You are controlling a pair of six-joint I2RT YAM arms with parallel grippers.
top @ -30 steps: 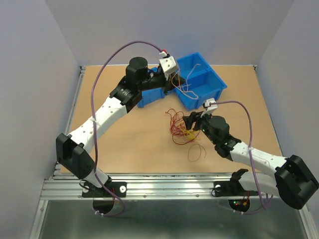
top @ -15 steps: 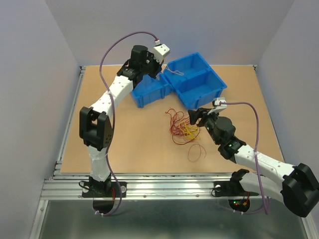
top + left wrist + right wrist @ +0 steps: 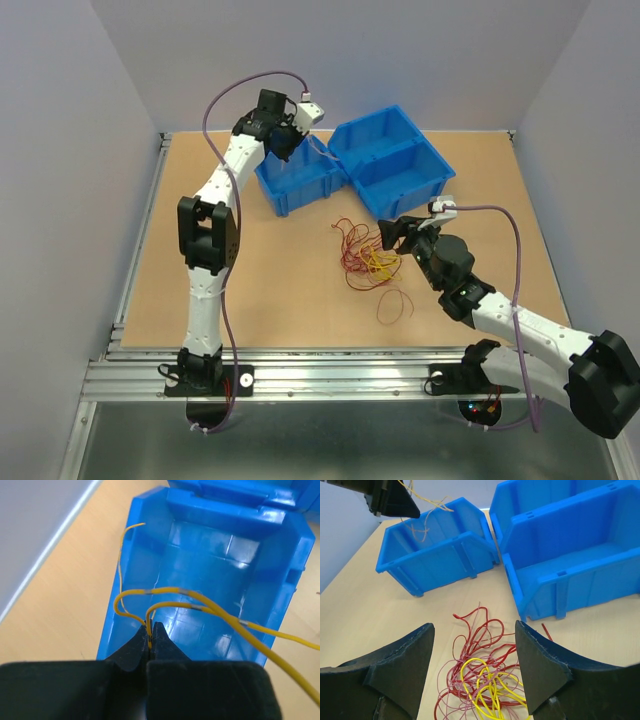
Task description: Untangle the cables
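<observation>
Currently the left end effector (image 3: 151,631) is clamped shut on a single yellow wire (image 3: 170,591), held over the open blue bin (image 3: 280,555) at 11 o'clock on the table (image 3: 280,290). The tangle of red and yellow wires (image 3: 368,258) lies mid-table, just beside the right end effector (image 3: 396,236), at its 8 o'clock. Those jaws stand wide apart, empty. Right arm is clearly nearer. Tangle shows no clear long axis. One separate red loop (image 3: 395,305) lies at its 5 o'clock.
</observation>
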